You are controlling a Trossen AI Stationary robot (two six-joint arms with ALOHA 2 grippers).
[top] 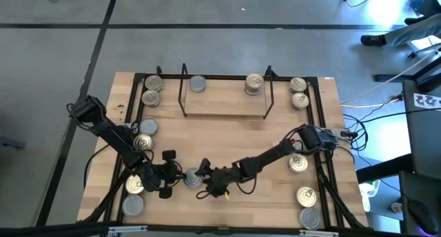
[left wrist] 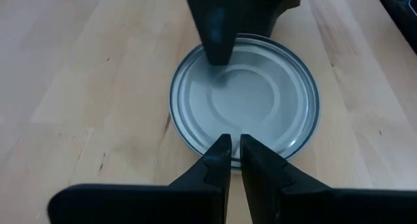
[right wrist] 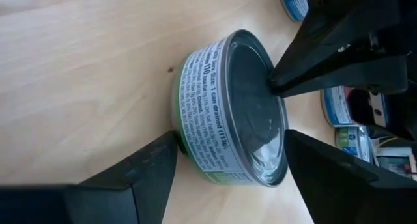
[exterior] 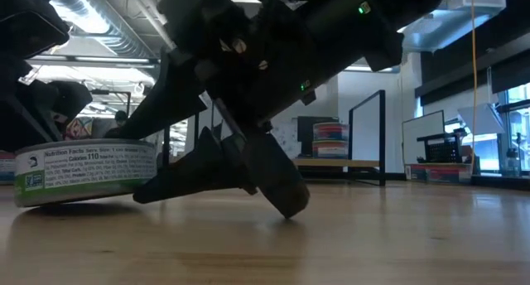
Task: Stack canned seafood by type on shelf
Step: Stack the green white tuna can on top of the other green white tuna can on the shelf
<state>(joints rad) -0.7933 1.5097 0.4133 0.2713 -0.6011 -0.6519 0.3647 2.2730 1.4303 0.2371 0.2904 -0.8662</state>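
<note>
High view: table [top: 227,137], shelf [top: 224,102] at far edge bearing tins. Right gripper [right wrist: 228,165] wide, straddling a silver-topped tin [top: 192,177] near front edge. Left gripper [left wrist: 235,160] nearly shut, tips resting on tin's top.

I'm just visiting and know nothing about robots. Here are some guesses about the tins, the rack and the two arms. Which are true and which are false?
1. The right gripper has its jaws open around a silver-topped tin. True.
2. That tin is lifted off the table. False: it sits on the wood.
3. The left gripper, jaws nearly closed, is above the same tin. True.
4. The rack holds no tins. False: tins stand at both ends.
</note>
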